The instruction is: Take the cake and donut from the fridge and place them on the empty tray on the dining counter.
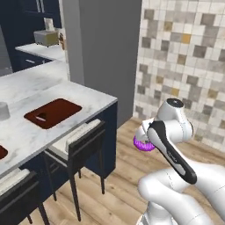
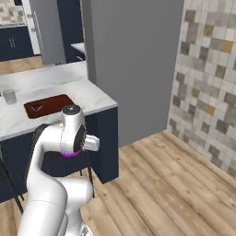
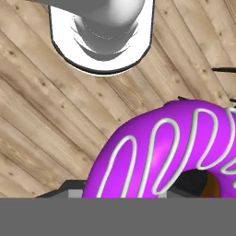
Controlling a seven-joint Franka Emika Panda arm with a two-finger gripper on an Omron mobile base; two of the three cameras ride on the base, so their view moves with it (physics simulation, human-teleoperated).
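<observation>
purple-iced donut is sitting in the gripper, the jaws pinching it at part width, tucked low against the arm above the wooden floor. in the left base view the reddish-brown tray is lying at about ten o'clock from the donut on the marble dining counter, with a small dark piece, probably the cake, at its near-left corner. judged step: carrying to the tray. the arm should be lifting clear over the counter edge and stools, keeping the donut level, and releasing on bare tray beside the cake.
</observation>
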